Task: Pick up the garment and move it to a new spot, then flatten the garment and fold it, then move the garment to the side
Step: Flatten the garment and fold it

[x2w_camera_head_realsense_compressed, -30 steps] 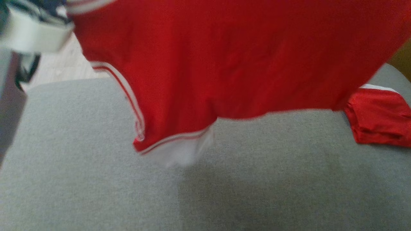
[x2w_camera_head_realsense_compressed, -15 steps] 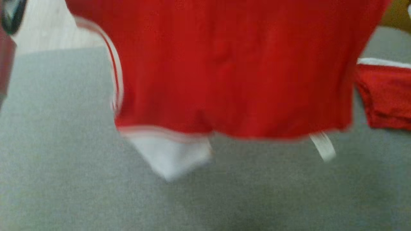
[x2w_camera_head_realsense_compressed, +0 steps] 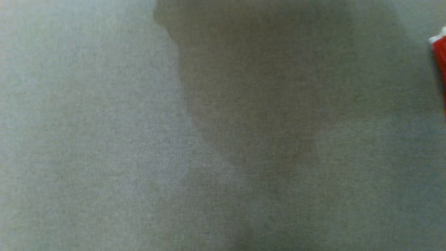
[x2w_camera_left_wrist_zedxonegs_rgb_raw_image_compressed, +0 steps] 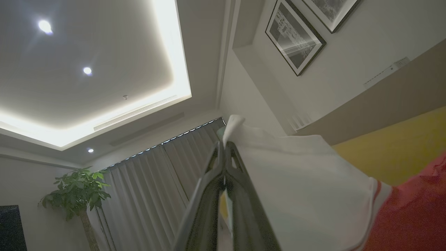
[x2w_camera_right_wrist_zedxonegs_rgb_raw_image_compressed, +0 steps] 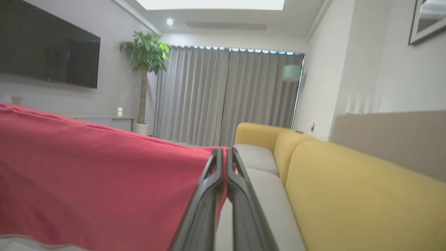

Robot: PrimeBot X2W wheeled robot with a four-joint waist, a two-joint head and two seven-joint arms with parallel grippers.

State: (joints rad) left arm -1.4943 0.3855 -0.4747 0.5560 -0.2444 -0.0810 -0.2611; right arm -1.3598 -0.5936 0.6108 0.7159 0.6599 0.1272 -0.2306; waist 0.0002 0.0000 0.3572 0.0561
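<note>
The garment (x2w_camera_right_wrist_zedxonegs_rgb_raw_image_compressed: 87,167) is plain red in the lower left of the right wrist view. In the lower right of the left wrist view it shows a broad white panel with a thin red stripe. The left tool (x2w_camera_left_wrist_zedxonegs_rgb_raw_image_compressed: 225,148) and the right tool (x2w_camera_right_wrist_zedxonegs_rgb_raw_image_compressed: 224,153) are near-black. The sofa (x2w_camera_right_wrist_zedxonegs_rgb_raw_image_compressed: 348,195) is mustard yellow with pale grey seat cushions (x2w_camera_right_wrist_zedxonegs_rgb_raw_image_compressed: 258,158). The curtains (x2w_camera_right_wrist_zedxonegs_rgb_raw_image_compressed: 223,94) are grey and the plant (x2w_camera_right_wrist_zedxonegs_rgb_raw_image_compressed: 146,48) is green. In the head view the fabric surface (x2w_camera_head_realsense_compressed: 104,139) is mottled grey, with a red, white-edged cloth (x2w_camera_head_realsense_compressed: 440,59) at the right edge.
</note>
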